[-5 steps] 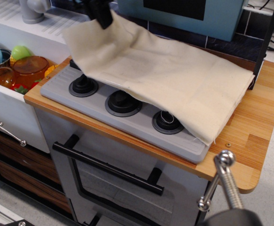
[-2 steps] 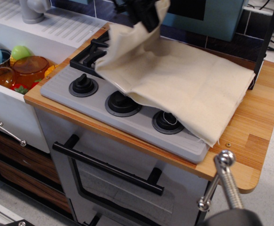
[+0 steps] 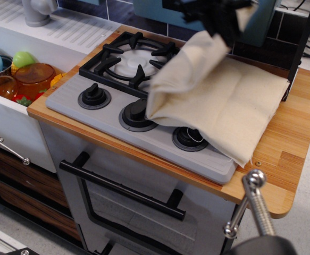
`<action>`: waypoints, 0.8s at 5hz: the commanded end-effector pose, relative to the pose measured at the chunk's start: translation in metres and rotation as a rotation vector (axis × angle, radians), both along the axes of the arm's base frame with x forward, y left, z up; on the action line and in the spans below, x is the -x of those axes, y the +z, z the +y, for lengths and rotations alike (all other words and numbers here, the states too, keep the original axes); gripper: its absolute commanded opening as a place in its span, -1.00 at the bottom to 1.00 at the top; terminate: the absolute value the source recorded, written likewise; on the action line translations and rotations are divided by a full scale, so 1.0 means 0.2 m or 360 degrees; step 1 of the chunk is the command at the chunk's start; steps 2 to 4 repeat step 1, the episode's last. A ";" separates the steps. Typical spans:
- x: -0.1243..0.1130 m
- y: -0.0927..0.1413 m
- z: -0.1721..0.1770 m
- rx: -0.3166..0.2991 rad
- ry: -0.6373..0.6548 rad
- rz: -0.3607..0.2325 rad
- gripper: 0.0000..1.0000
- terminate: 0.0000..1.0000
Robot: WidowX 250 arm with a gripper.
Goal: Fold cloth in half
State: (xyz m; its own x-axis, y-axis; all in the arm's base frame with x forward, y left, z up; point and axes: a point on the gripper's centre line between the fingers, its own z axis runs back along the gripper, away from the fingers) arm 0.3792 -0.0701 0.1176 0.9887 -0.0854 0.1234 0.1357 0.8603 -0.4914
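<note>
The cream cloth (image 3: 224, 101) lies over the right half of the grey stovetop (image 3: 144, 141), its right part flat and its left edge lifted and curled over toward the right. My black gripper (image 3: 226, 26) is at the top centre-right, above the cloth. It is shut on the lifted edge of the cloth and holds it up. The left burner grate (image 3: 131, 56) shows uncovered. The cloth's lower right corner hangs at the stove's front right edge.
Three black knobs (image 3: 94, 96) line the stove front. A wooden counter (image 3: 293, 149) surrounds the stove. A sink (image 3: 16, 69) with coloured dishes is at the left. A teal box (image 3: 155, 8) stands behind. A metal clamp (image 3: 253, 202) is at the lower right.
My gripper has carried the cloth's left edge to the right across the stove. The left burner, covered a second ago, is now bare.
</note>
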 end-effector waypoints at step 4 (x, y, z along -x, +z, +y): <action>0.05 0.06 -0.34 -0.0152 -0.0087 -0.0058 1.00 1.00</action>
